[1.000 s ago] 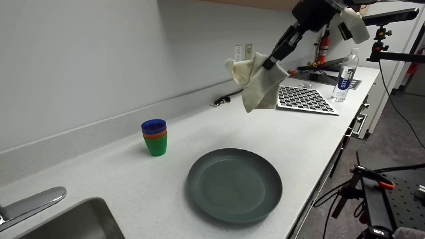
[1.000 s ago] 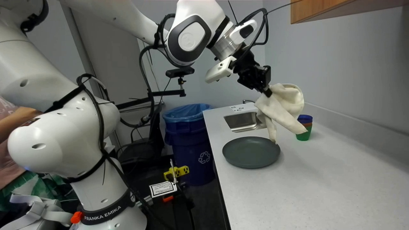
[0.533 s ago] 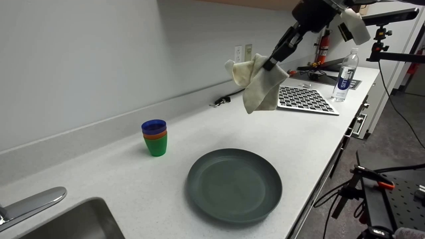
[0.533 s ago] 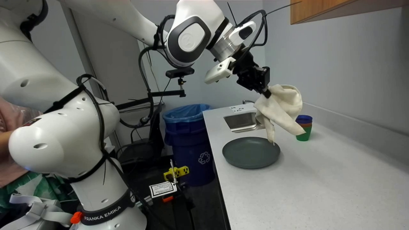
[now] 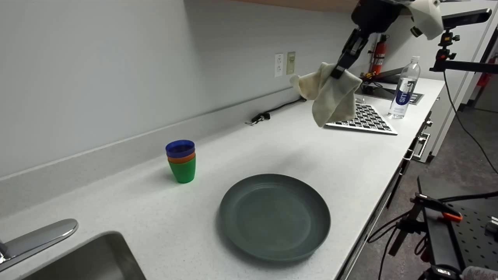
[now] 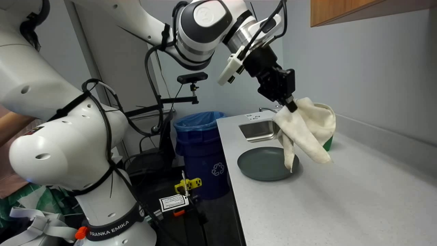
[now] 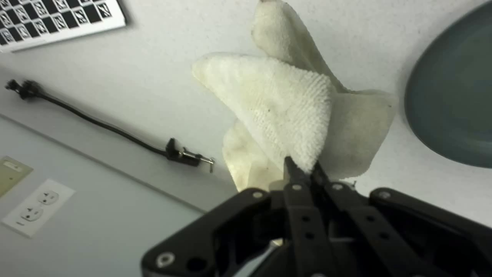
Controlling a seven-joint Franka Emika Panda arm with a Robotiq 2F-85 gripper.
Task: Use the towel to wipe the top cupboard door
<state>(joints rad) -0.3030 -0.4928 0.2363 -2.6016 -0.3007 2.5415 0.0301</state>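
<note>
Your towel (image 5: 335, 97) has moved away from the sink (image 5: 103, 254), jaws pinching it. Its droop could let them scrape the cupboard (image 6: 341, 10).

The arm (image 6: 75, 147) reaches out high, its gripper (image 6: 290, 104) slanting downward, fingers (image 7: 294, 173) pinched close together.

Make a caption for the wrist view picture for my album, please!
Robotiq gripper pinching a cream towel above the countertop, dark green plate at right, ChArUco board at upper left.
</note>
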